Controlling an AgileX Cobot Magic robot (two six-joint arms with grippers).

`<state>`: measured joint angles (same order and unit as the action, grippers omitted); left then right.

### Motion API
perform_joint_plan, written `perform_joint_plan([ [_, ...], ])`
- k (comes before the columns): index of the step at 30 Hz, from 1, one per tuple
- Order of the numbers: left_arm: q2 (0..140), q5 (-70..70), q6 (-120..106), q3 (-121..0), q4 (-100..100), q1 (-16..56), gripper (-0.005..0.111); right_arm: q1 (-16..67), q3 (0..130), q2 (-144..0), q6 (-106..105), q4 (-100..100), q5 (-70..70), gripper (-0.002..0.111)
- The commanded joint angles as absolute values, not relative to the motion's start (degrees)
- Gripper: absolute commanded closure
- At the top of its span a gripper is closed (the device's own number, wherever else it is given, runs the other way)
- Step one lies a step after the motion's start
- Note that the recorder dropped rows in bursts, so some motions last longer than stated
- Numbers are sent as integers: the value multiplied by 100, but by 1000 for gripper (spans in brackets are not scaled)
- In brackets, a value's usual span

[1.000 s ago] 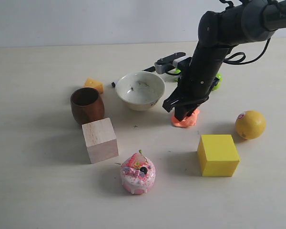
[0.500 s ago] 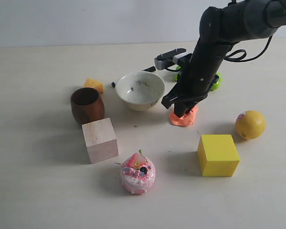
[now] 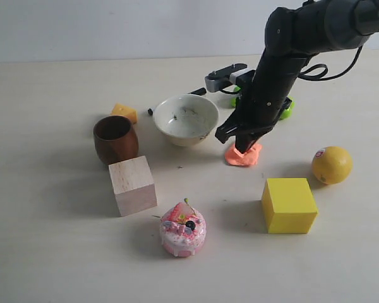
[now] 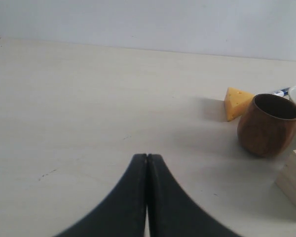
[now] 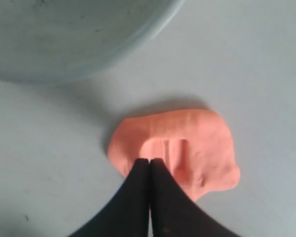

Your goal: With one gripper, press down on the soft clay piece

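The soft clay piece (image 3: 244, 156) (image 5: 197, 143) is a flat salmon-orange blob lying on the table to the right of the white bowl. Pressed dents show in its top. My right gripper (image 3: 242, 149) (image 5: 149, 160) is shut, with nothing between its fingers. Its tips stand over the middle of the clay, at its top surface. Whether they touch it I cannot tell. My left gripper (image 4: 147, 156) is shut and empty over bare table, left of the wooden cup (image 4: 268, 125). It is out of the exterior view.
Near the clay stand a white bowl (image 3: 186, 118), a yellow cube (image 3: 288, 205) and a yellow fruit (image 3: 331, 165). Further left are a wooden cup (image 3: 115, 139), a cheese wedge (image 3: 124, 112) and a wooden block (image 3: 132, 185). A pink cake toy (image 3: 183, 229) sits in front.
My right gripper has risen a little off the clay, where it was pushed in deeper a second ago. More of the clay's flattened top now shows.
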<state>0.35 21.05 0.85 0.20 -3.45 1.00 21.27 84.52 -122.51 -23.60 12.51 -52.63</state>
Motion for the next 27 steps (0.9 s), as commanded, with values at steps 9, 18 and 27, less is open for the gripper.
perform_joint_plan([
  [9, 0, 2044, 122, 0, -343, 134, 107, 2098, 7233, -9849, -3026, 3424, -3528, 108],
  [18, 0, 2044, 122, 0, -343, 134, 107, 2098, 5782, -7672, -4049, 4308, -3103, 108],
  [27, 0, 2044, 122, 0, -343, 134, 107, 2098, 5732, -6455, -3539, 4369, -3380, 108],
])
